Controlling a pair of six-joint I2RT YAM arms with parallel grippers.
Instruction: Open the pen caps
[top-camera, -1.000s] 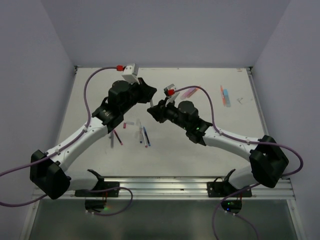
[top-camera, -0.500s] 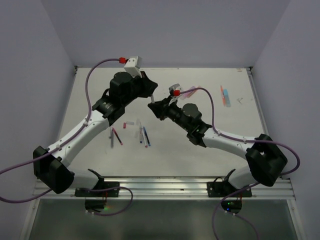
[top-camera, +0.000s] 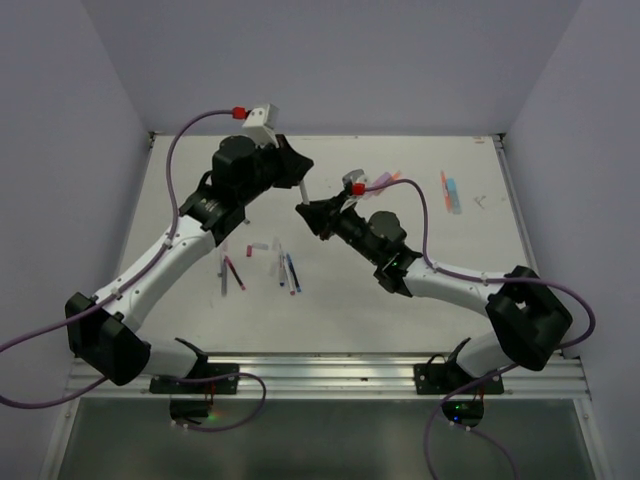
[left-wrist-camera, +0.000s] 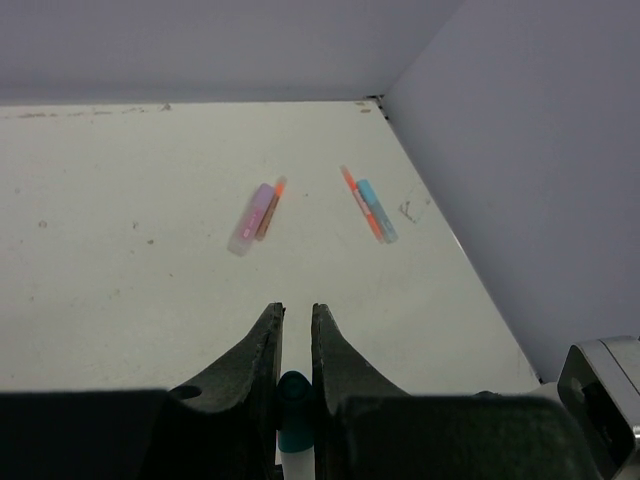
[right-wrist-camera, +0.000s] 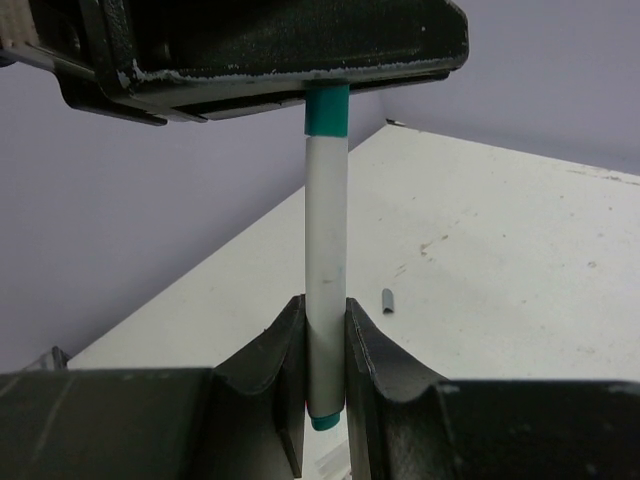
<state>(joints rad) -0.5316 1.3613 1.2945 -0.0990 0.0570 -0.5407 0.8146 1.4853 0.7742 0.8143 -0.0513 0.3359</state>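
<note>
A white-bodied pen (right-wrist-camera: 325, 250) with a teal cap (right-wrist-camera: 326, 110) is held in the air between both grippers. My left gripper (left-wrist-camera: 296, 312) is shut on the teal cap (left-wrist-camera: 293, 405). My right gripper (right-wrist-camera: 325, 312) is shut on the pen's white body near its teal tail end. The cap sits against the body. In the top view the left gripper (top-camera: 300, 183) and right gripper (top-camera: 306, 211) meet above the middle of the table. Several other pens (top-camera: 287, 270) lie under the arms.
A pink-purple and orange pen pair (left-wrist-camera: 257, 212) and an orange and light blue pair (left-wrist-camera: 371, 208) lie at the far right of the table (top-camera: 400, 300). A loose grey cap (right-wrist-camera: 388, 301) lies on the table. More pens (top-camera: 232, 273) lie left of centre. Walls enclose three sides.
Both grippers have shifted slightly toward the far side of the table with the pen still held between them. The left wrist has risen and turned a little.
</note>
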